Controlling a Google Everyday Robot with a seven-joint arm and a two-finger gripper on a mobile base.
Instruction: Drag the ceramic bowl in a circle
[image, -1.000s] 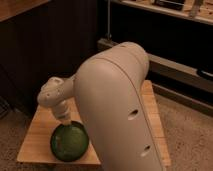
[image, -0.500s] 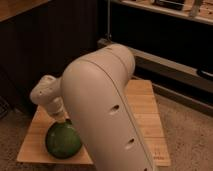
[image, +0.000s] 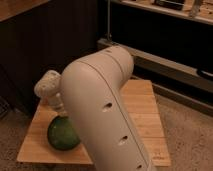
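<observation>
Item: green ceramic bowl (image: 61, 135) is sitting toward the front-left corner of the wooden table (image: 142, 102), where the gripper (image: 59, 107) is reaching down at its back rim, partly hidden behind the white arm (image: 105, 110), its grip impossible to tell.

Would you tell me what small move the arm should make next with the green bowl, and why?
Probably sweep the bowl rightward and back from the edge, along an arc. The tool sits at its far rim, and the bowl lies near the front-left corner of the table.
</observation>
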